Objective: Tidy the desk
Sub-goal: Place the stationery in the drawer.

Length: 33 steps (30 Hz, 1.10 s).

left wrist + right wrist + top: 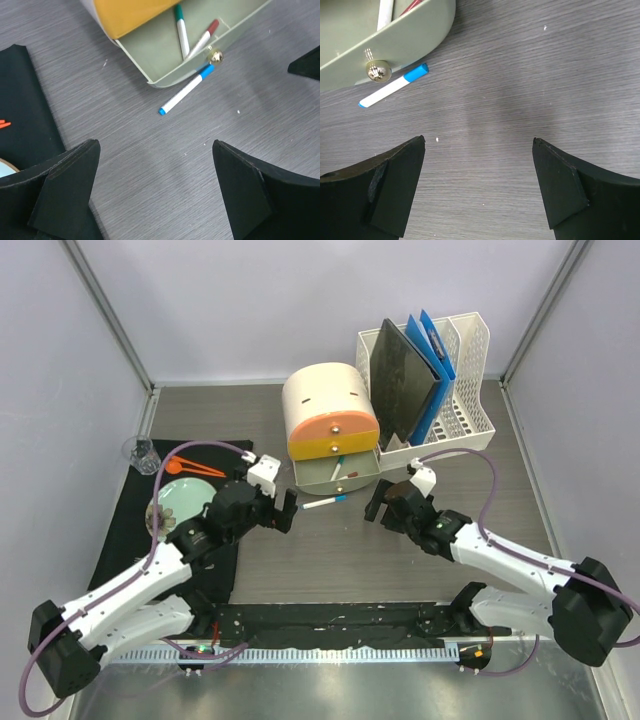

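Gathering what lies loose into the open drawer [150, 55] seems the step in hand: one blue marker [186, 89] lies on the desk [400, 560], just beside the drawer's front. My left gripper [155, 150] and right gripper [479, 142] both stand wide and hold nothing. Next, I think, one must descend over the marker and close across its thin body. The desk, dark wood-grain, spreads under everything; a black mat [130, 530] lies at left, pale walls [300, 300] around.

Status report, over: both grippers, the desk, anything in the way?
Open and empty: left gripper, right gripper. Blue pen lies on desk, outside the open drawer, by its knob. Way to pen clear.
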{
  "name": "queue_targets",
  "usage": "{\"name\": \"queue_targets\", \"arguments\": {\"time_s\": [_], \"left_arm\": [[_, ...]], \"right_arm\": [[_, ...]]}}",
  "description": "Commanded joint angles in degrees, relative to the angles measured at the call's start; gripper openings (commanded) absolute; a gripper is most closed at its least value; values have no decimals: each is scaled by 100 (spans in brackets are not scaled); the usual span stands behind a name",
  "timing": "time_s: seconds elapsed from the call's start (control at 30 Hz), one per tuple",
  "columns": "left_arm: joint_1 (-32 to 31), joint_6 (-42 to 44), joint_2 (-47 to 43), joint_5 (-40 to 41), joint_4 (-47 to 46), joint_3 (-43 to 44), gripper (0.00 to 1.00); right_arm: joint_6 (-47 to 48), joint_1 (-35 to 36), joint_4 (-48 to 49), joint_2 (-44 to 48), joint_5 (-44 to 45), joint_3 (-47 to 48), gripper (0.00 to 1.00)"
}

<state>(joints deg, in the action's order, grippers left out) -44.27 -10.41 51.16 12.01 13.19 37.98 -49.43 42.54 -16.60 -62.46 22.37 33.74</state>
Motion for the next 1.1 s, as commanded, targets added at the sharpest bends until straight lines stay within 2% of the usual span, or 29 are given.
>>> {"name": "queue_targets", "arguments": {"time_s": [0.0,0.23,0.57,1.07], "left_arm": [[15,-426,-369,442,-256,-106,100],[6,-672,-405,539,-1,-308,100],[15,-989,-431,680,-721,-792,100],[6,-796,-282,205,-783,-888,100]], "right_arm": [[83,17,447,-117,110,45,94],[153,17,509,-434,-31,300,95],[153,17,509,-241,-145,160,95],[170,8,649,-197,-172,116,95]]}}
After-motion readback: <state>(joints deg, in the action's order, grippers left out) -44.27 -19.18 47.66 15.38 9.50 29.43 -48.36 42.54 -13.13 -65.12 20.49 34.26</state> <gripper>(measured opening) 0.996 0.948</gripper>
